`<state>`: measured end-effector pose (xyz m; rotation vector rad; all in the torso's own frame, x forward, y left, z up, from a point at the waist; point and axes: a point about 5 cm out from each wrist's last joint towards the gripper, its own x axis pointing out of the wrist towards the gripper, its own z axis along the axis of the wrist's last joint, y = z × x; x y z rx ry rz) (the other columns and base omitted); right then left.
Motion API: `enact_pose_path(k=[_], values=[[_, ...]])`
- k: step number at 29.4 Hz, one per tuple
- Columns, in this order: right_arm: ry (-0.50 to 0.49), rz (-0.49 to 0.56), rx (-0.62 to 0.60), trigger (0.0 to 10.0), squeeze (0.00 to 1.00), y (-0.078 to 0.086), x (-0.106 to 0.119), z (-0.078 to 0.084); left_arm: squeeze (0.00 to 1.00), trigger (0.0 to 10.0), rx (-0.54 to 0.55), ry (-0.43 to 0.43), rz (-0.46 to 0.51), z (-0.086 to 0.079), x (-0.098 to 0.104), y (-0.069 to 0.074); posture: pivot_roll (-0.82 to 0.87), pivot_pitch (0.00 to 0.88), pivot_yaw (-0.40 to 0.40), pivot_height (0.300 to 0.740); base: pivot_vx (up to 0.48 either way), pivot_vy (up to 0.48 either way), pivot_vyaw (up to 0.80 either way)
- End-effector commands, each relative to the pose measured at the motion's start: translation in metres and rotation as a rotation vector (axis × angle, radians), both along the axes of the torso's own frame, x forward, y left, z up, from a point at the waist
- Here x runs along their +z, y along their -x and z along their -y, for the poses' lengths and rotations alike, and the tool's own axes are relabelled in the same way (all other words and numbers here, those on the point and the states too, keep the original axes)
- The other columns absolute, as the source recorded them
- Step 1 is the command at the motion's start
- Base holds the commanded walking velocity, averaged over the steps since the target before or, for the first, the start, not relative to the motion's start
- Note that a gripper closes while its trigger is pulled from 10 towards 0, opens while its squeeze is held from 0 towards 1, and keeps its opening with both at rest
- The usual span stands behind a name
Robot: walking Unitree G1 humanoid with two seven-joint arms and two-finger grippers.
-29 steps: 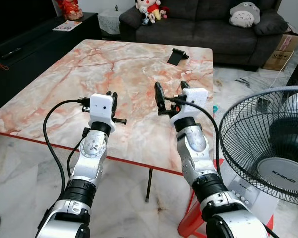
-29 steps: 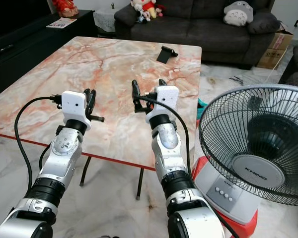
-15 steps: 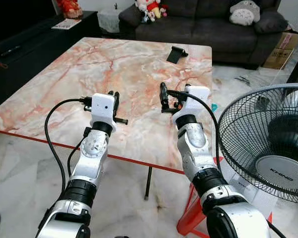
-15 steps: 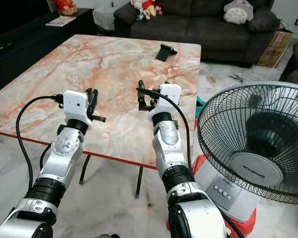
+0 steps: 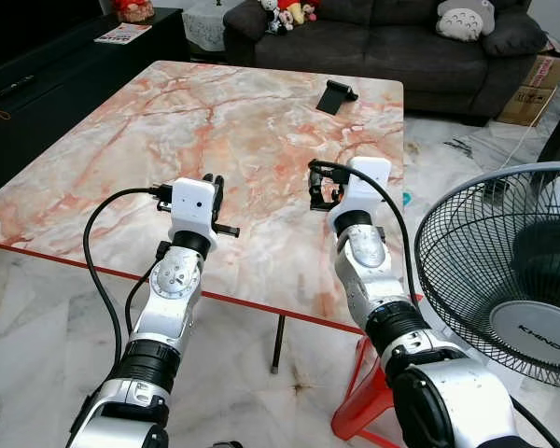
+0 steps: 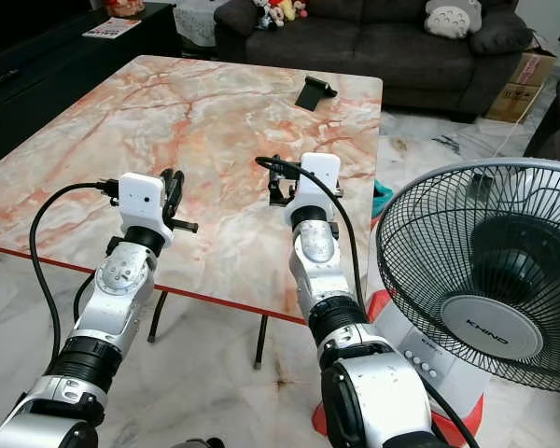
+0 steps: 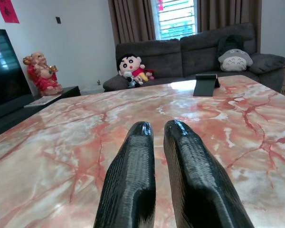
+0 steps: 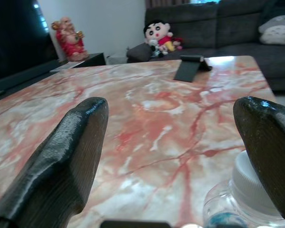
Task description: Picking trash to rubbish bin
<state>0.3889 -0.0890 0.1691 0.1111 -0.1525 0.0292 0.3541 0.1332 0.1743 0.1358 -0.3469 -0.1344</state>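
Observation:
A clear plastic bottle with a white cap [image 8: 244, 187] stands on the marble table [image 5: 243, 121], just inside one finger of my right gripper [image 8: 175, 114]. That gripper [image 5: 319, 183] is open over the near right part of the table, its fingers [image 8: 71, 142] wide apart and nothing held. In the eye views my right wrist hides the bottle. My left gripper [image 5: 212, 183] hovers over the near edge of the table, shut, with its two fingers [image 7: 133, 156] side by side and nothing between them.
A black phone stand [image 5: 334, 95] sits near the table's far right edge. A large standing fan [image 5: 509, 280] and a red stool [image 5: 364, 411] are close on my right. A dark sofa [image 5: 383, 37] with plush toys is behind, a black TV cabinet [image 5: 37, 75] on the left.
My right gripper has turned slightly and sunk a little, now pointing level over the table. The left arm has stayed put. The camera has shifted slightly.

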Motion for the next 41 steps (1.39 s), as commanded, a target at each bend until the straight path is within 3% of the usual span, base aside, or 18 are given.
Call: enact_pose_path(k=[1, 9, 41], values=[[-0.021, 0.018, -0.030, 10.0, 0.00, -0.003, 0.008, 0.003, 0.00, 10.0, -0.002, 0.005, 0.008, -0.002, 0.004, 0.000, 0.15, 0.064, 0.030, 0.740, 0.000, 0.000, 0.00], [-0.044, 0.048, -0.076, 10.0, 0.00, -0.004, 0.012, 0.010, 0.00, 10.0, -0.010, 0.007, 0.009, 0.000, 0.005, 0.000, 0.15, 0.065, 0.032, 0.740, 0.000, 0.000, 0.00], [-0.028, -0.033, -0.130, 10.0, 0.00, 0.003, -0.014, 0.020, 0.00, 10.0, -0.042, 0.002, -0.024, 0.005, 0.001, -0.001, 0.14, 0.072, 0.044, 0.740, 0.000, 0.000, 0.00]])
